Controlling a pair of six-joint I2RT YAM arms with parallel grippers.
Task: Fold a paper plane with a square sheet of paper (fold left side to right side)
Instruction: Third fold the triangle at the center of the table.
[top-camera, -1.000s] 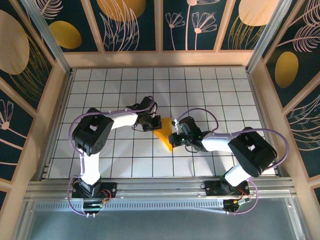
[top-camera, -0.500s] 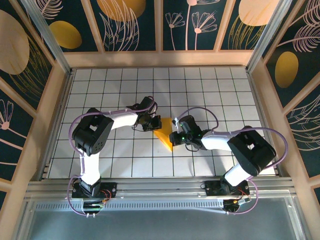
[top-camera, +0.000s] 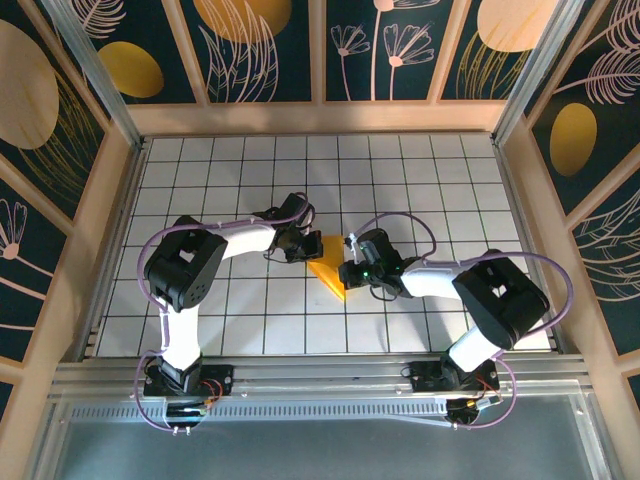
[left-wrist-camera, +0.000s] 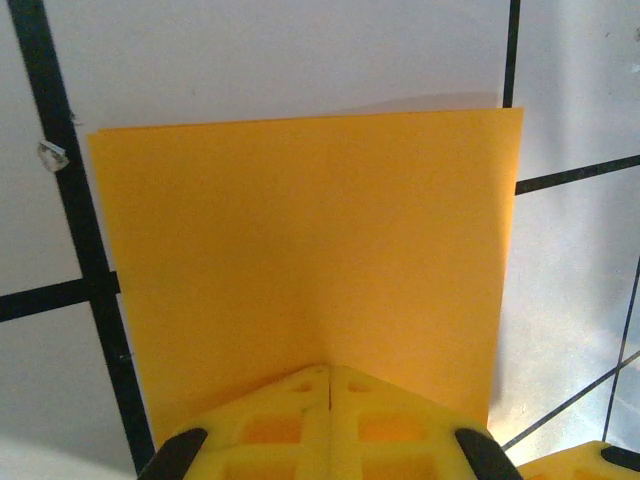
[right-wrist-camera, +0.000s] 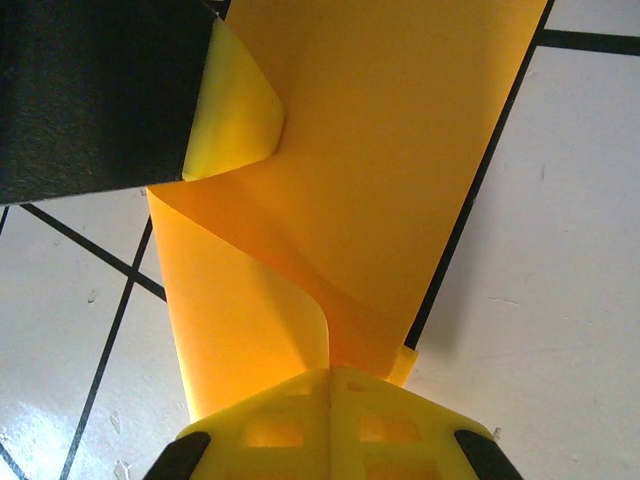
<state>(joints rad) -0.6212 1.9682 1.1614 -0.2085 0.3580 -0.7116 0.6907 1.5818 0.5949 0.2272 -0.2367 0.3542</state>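
Observation:
The square sheet of paper (top-camera: 327, 270) lies orange-yellow on the white grid table between my two grippers. In the left wrist view the square sheet of paper (left-wrist-camera: 300, 250) lies flat, and my left gripper (left-wrist-camera: 329, 369) is shut with its tips pressed on the near edge. In the right wrist view the paper (right-wrist-camera: 380, 150) is partly folded, with a flap (right-wrist-camera: 240, 300) curling up. My right gripper (right-wrist-camera: 330, 371) is shut, its tips down where the flap's edge meets the fold. From above, the left gripper (top-camera: 309, 249) and right gripper (top-camera: 349, 274) flank the paper.
The left arm's black body (right-wrist-camera: 90, 90) and a pale yellow finger (right-wrist-camera: 235, 110) sit over the paper's far end in the right wrist view. Wooden walls (top-camera: 320, 117) enclose the grid table (top-camera: 420, 170). Open tiles lie behind and to both sides.
The right gripper has crept slightly along the paper. The left gripper has held still, and both stay shut.

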